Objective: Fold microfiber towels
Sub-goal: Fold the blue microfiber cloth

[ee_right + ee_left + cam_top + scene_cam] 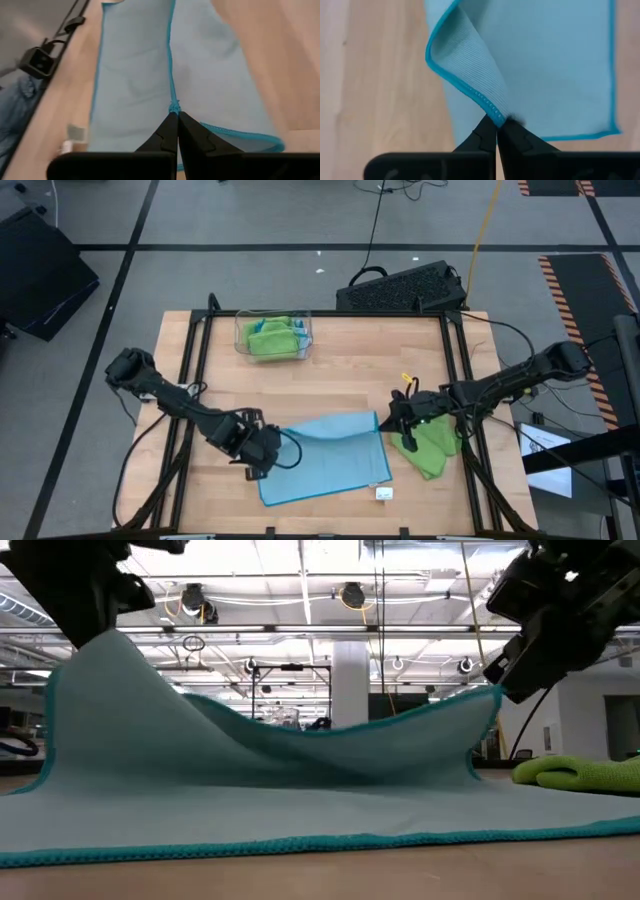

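Both arms lift the blue towel off the surface: left pincer and right pincer clenched on its corners, mid-fold; next, carry them across together.

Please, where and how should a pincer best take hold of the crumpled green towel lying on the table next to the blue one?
Probably at a raised fold on top of the green towel, coming from above. It lies bunched in a soft heap with no flat edge showing, so a high ridge offers most to pinch. Both pincers are busy: the left pincer and the right pincer are each shut on an edge of the blue towel.
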